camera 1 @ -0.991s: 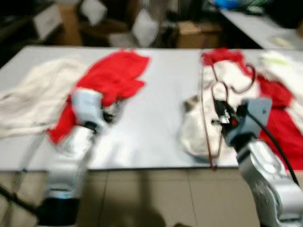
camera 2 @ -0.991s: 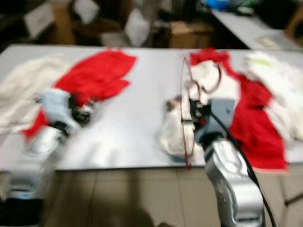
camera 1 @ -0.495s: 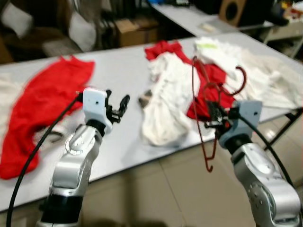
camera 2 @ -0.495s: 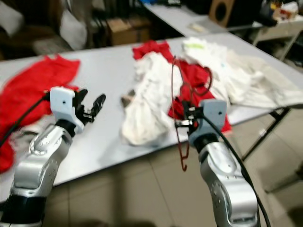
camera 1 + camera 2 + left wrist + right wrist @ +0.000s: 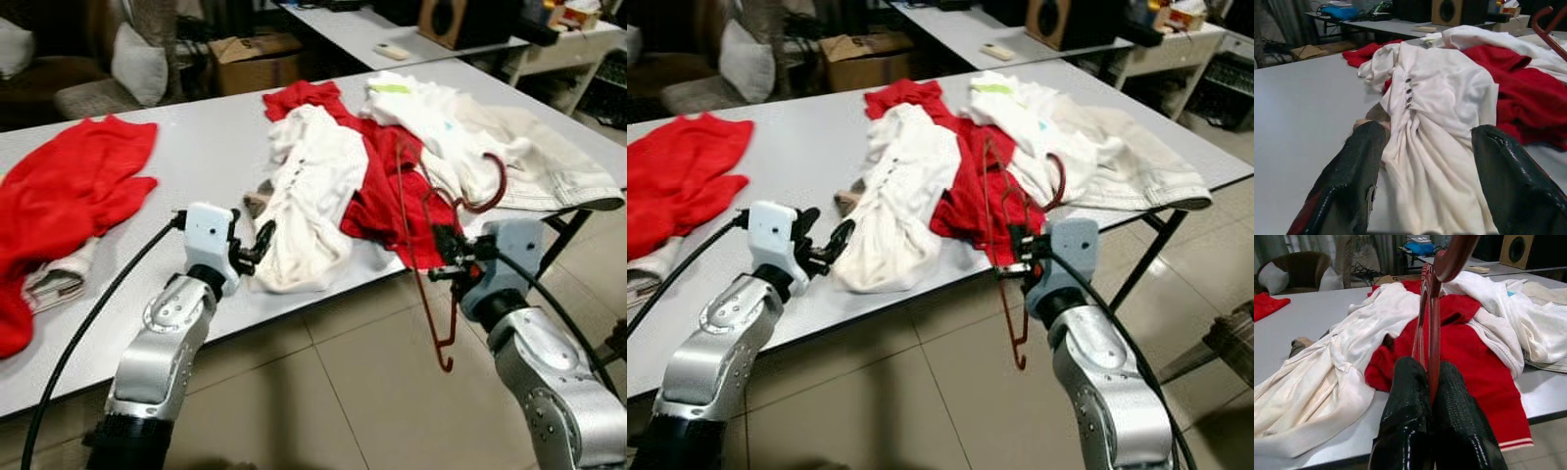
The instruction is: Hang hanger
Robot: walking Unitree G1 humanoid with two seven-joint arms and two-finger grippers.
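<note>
A dark red hanger [image 5: 423,257] stands on end in front of the table's near edge, its hook [image 5: 490,186] up over the clothes and its lower tip a little below the table edge. My right gripper [image 5: 443,257] is shut on the hanger's bar; in the right wrist view the two fingers [image 5: 1406,401] press together around the red rod [image 5: 1426,318]. My left gripper [image 5: 257,242] is open over the table edge, pointing at a white buttoned garment [image 5: 306,191]. In the left wrist view nothing lies between its two fingers [image 5: 1354,169].
The grey table [image 5: 196,147] carries a red garment [image 5: 64,201] at the left, a red one [image 5: 387,201] under the white shirt, and a white and beige pile [image 5: 480,137] at the right. Tiled floor [image 5: 343,392] lies below. Boxes, cushions and another table stand behind.
The camera has swung, so the whole scene has shifted left and come into focus. The right gripper keeps its hold on the hanger, which now hangs a little lower. The left gripper stays open.
</note>
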